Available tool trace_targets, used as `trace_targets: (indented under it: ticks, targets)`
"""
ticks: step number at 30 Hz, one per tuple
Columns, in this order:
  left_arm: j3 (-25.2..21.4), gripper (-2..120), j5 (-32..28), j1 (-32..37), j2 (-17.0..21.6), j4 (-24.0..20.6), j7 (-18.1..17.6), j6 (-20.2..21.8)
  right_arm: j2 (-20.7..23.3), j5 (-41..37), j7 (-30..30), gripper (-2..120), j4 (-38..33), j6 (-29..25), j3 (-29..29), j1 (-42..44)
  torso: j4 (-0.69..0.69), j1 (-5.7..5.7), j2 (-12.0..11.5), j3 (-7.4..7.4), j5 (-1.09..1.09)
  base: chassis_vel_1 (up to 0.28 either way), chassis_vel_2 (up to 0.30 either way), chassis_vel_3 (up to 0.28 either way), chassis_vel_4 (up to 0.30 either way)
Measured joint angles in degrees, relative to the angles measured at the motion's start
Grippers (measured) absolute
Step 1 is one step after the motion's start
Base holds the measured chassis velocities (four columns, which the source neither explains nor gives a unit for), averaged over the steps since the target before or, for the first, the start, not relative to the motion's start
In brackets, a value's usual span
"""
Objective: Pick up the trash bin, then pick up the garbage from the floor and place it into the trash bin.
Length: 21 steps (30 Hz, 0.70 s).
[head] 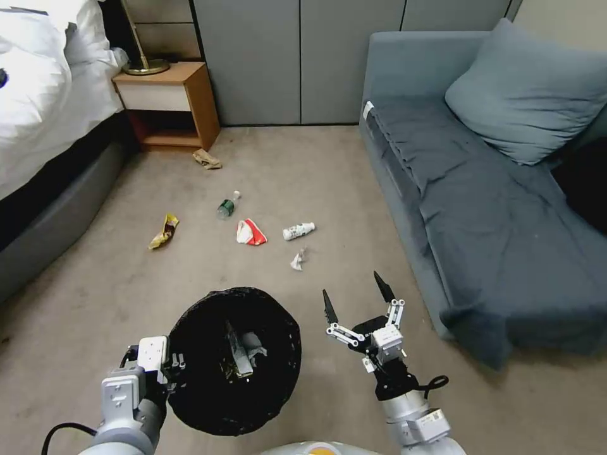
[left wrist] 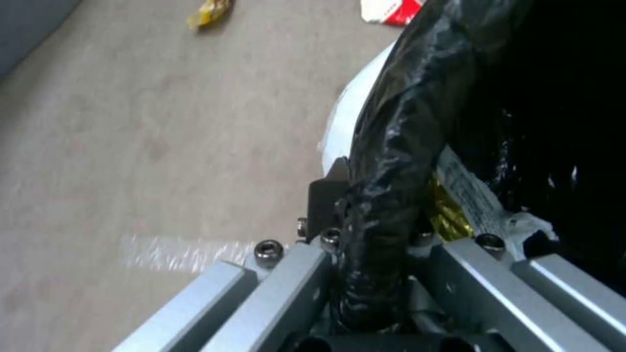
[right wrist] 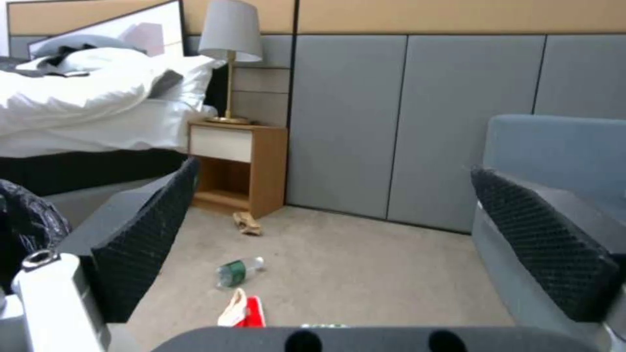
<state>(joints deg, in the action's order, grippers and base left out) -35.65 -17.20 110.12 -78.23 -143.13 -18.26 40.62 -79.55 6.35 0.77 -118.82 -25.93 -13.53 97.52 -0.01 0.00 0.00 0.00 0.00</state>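
Observation:
The trash bin (head: pixel 190 404) hangs above the carpet at my lower left, its black bag wrapped over the rim. My left gripper (head: pixel 176 363) is shut on that rim (left wrist: pixel 385 161), and the white wall (left wrist: pixel 346 122) shows below the bag. A wrapper and a tissue (head: pixel 243 354) lie inside. On the floor ahead lies garbage: a yellow wrapper (head: pixel 164 231), a green bottle (head: pixel 226 206), a red-white packet (head: pixel 250 232), a white bottle (head: pixel 298 231), a tissue wad (head: pixel 298 260) and a brown paper bag (head: pixel 207 159). My right gripper (head: pixel 356 297) is open and holds nothing, high above the floor.
A grey sofa (head: pixel 480 208) runs along the right. The bed (head: pixel 38 107) stands at the left, with a wooden nightstand (head: pixel 171 101) and a lamp (right wrist: pixel 228 34) beside it. Grey wall panels (head: pixel 297 57) close the back. Open carpet lies between bed and sofa.

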Motion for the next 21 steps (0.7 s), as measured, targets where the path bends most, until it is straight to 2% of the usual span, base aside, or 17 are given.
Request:
trace_targets:
  ticks: [21]
  targets:
    - [-0.2,0,0.0,-0.3,0.0,0.0,0.0,0.0,0.0,0.1,0.0,100,0.3,-0.1,0.0,-0.3,0.0,0.0,0.0,0.0,0.0,-0.184,0.185,0.183,-0.185]
